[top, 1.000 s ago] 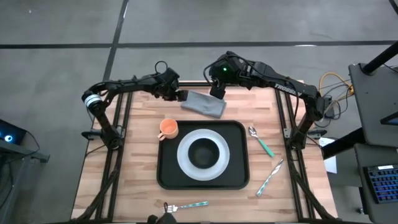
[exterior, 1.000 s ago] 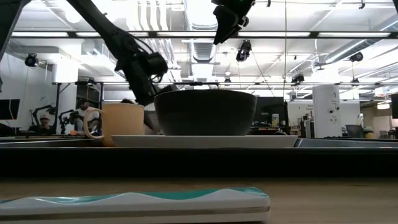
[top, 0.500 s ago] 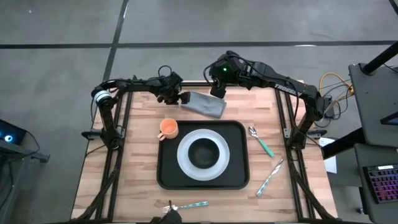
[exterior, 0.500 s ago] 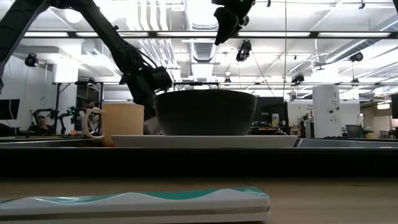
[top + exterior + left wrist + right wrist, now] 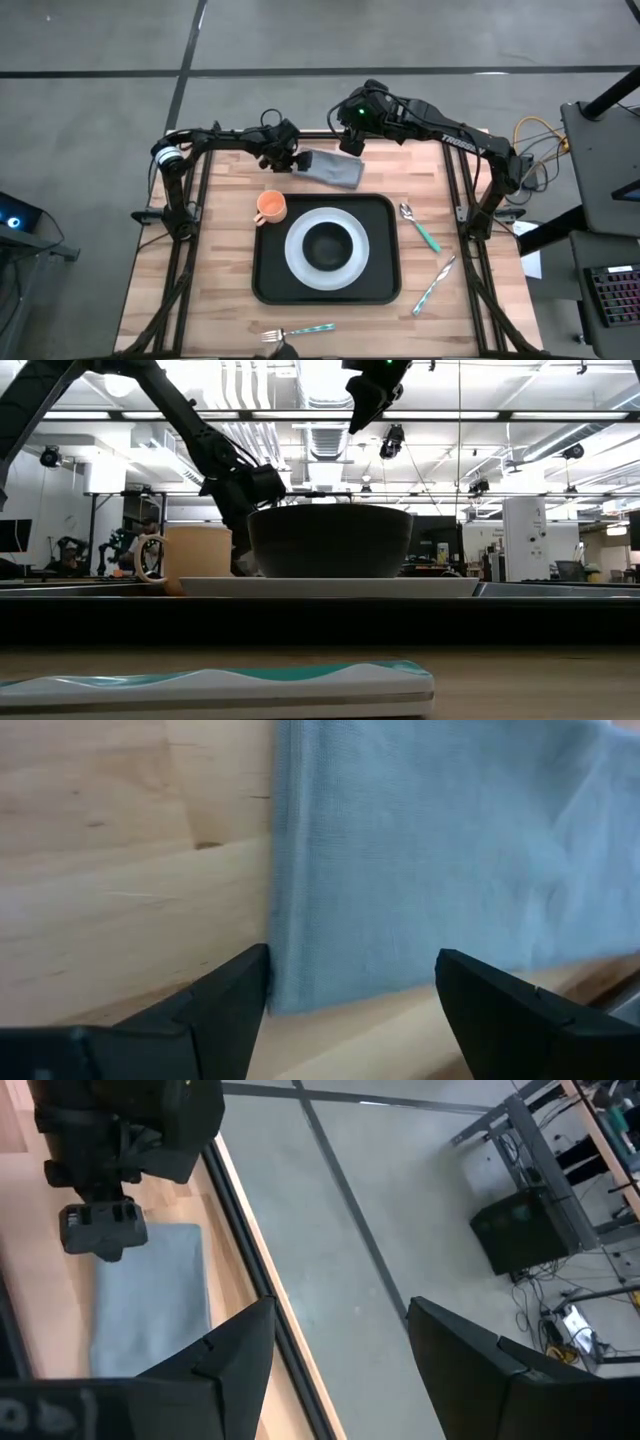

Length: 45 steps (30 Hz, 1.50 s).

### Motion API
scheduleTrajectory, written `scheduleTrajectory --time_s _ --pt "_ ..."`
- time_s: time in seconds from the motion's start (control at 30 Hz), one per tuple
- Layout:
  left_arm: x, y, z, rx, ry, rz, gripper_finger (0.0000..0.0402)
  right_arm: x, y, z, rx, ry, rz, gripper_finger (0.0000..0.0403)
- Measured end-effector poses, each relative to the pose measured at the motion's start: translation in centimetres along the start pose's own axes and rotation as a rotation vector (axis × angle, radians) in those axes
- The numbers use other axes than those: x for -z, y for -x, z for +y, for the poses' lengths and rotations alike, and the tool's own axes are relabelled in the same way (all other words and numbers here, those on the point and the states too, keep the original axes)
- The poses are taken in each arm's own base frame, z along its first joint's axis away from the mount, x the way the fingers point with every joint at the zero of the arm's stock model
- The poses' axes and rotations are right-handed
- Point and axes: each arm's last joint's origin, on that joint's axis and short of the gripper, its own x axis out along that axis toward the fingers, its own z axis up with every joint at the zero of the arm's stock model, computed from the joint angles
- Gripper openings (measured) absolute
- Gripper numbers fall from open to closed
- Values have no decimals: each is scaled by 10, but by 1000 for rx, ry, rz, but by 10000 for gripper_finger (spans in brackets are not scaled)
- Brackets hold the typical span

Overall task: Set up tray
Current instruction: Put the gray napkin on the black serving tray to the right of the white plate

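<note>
The black tray [image 5: 270, 285] lies mid-table and carries a white plate [image 5: 300, 262] with a dark bowl [image 5: 326, 246]. An orange mug [image 5: 270, 207] stands at the tray's far left corner. A grey folded napkin [image 5: 337, 170] lies flat on the wood beyond the tray. My left gripper [image 5: 352, 982] is open and low over the napkin's left end, one finger at the napkin's edge [image 5: 280, 920] and the other over the cloth. My right gripper [image 5: 340, 1340] hangs open and empty, high above the table's far edge [image 5: 350, 135].
A spoon [image 5: 420, 226] and a knife [image 5: 433, 285] lie on the wood right of the tray. A fork [image 5: 298, 331] lies near the front edge and fills the low view's foreground [image 5: 220, 690]. Bare wood shows left of the tray.
My left gripper has moved down and toward the table's right, onto the napkin's left end, rolling a little as it went. The napkin has stayed where it was.
</note>
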Motion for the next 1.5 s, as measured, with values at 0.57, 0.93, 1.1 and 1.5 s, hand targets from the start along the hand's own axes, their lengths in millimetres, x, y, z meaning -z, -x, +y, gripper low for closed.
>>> scheduleTrajectory --time_s 0.57,0.93,1.1,1.5 --pt "7 -4 6 -43 36 11 103 0 0 1 -2 1 0 217" --pt "9 -3 0 0 -46 53 1 1 0 1 -4 4 8 216" --pt "4 18 -13 39 -128 -8 1 6 0 -1 49 46 69 217" --pt "-14 136 -85 -94 -467 -121 0 21 33 -26 68 70 102 217"
